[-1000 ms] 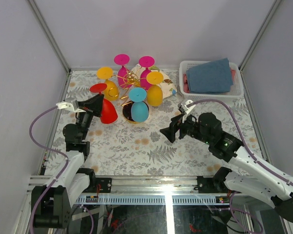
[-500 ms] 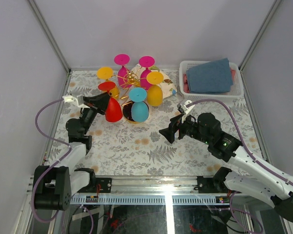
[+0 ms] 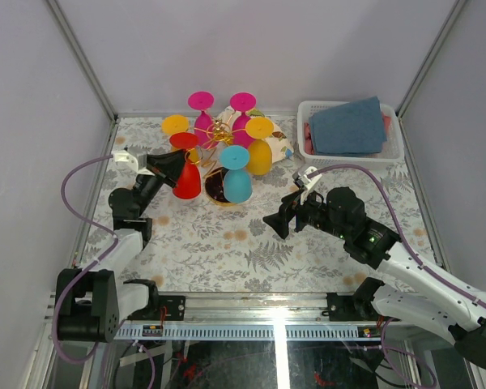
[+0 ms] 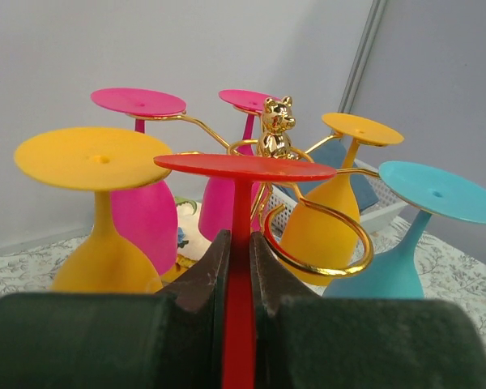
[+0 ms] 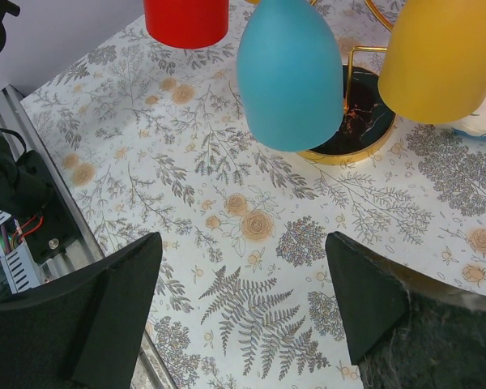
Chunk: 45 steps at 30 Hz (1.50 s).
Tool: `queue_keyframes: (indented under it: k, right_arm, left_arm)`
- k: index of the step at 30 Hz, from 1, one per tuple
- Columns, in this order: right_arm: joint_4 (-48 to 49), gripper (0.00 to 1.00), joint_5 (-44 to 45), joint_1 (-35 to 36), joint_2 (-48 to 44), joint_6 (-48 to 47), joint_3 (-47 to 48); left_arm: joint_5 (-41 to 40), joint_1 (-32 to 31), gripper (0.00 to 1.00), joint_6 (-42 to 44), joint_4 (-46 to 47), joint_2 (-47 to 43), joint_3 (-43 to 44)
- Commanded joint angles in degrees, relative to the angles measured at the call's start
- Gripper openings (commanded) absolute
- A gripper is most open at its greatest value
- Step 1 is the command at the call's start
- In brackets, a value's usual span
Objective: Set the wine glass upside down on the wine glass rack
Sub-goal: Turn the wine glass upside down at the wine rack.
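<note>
My left gripper [image 3: 168,166] [image 4: 240,267] is shut on the stem of a red wine glass [image 3: 185,174] [image 4: 241,174], held upside down with its foot up, right beside the gold wire rack [image 3: 218,131] [image 4: 275,130]. An empty gold loop arm [image 4: 324,243] curls just right of the stem. Several upside-down glasses hang on the rack: pink, yellow and blue [image 3: 236,180]. My right gripper [image 3: 279,219] [image 5: 243,300] is open and empty above the floral mat, near the rack's black base [image 5: 364,130].
A white basket [image 3: 312,109] with folded blue and red cloths stands at the back right. A crumpled floral cloth [image 3: 282,148] lies behind the rack. Grey walls enclose the table on three sides.
My left gripper has carried the red glass right and back toward the rack, turning it more upright. The blue glass has swung a little. The right arm has hardly moved.
</note>
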Motion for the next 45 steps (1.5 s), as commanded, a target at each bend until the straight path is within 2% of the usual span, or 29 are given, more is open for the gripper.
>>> queue_keyframes:
  k: [1, 19, 30, 45]
  right_arm:
    - [2.1, 0.89, -1.1, -0.1, -0.3, 0.8, 0.7]
    - [2.0, 0.91, -1.4, -0.1, -0.1, 1.1, 0.7]
    - [2.1, 0.92, -1.6, -0.1, 0.6, 1.3, 0.7]
    - [2.4, 0.93, -2.1, -0.1, 2.2, 1.8, 1.0]
  left_arm:
    - [3.7, 0.2, 0.00, 4.2, 0.0, 1.5, 3.5]
    - [13.8, 0.2, 0.00, 6.2, 1.1, 6.4, 6.2]
    - [15.7, 0.2, 0.00, 5.8, 1.6, 7.3, 6.5]
    - [22.2, 0.2, 0.00, 0.1, 14.1, 12.4, 6.3]
